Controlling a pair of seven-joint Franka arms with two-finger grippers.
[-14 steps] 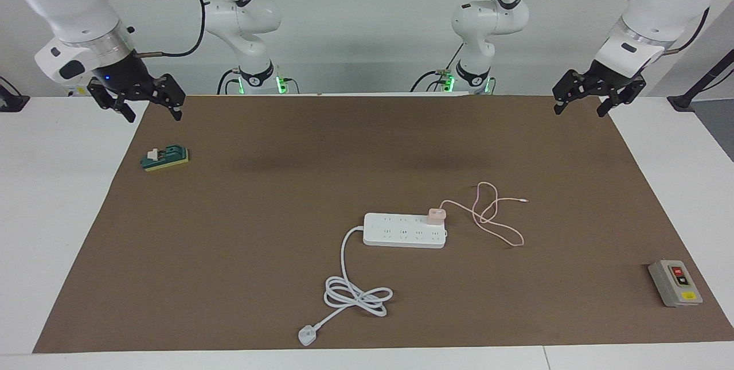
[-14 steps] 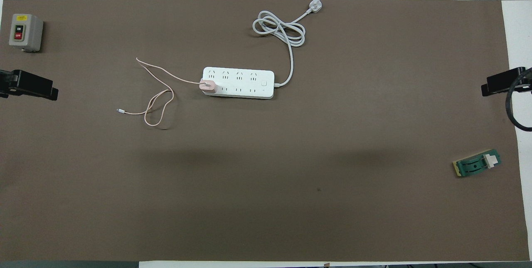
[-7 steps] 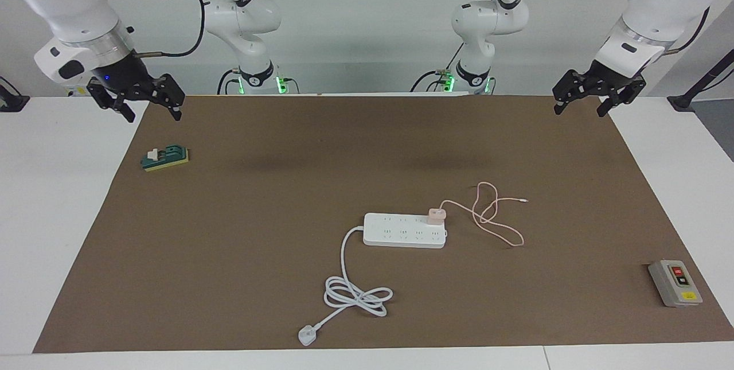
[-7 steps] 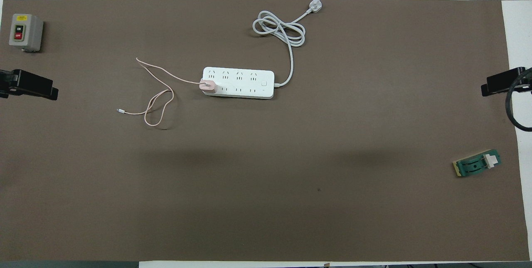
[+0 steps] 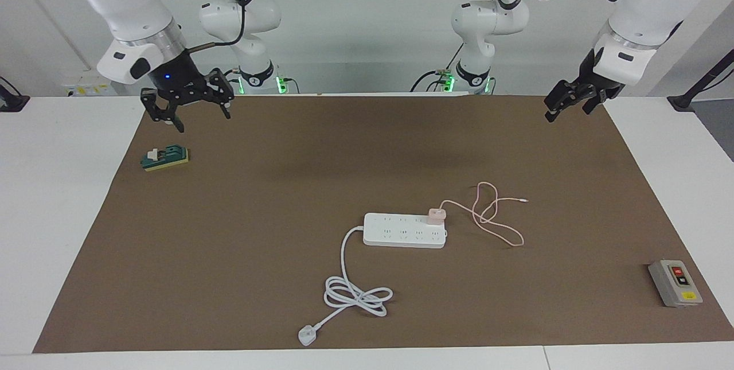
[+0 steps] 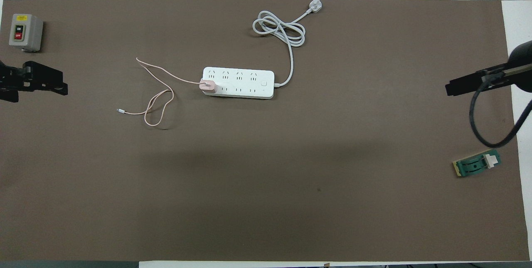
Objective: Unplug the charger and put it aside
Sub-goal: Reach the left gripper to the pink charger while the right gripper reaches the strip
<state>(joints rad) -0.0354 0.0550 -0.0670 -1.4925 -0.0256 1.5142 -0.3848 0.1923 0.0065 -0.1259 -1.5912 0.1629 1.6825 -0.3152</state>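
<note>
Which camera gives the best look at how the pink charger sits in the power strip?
The facing view: the charger stands visibly proud of the power strip, at its end socket. The overhead view shows only its top face, hiding its height.

The charger (image 5: 436, 215) is a small pink cube. It is plugged into the white power strip (image 5: 404, 230), at the end toward the left arm. Its thin pink cable (image 5: 493, 215) lies looped on the counter.

From above, the left gripper (image 6: 45, 85) and right gripper (image 6: 469, 85) are cut off at the picture's edges. The charger (image 5: 436, 215) prongs are hidden inside the power strip (image 5: 404, 230).
</note>
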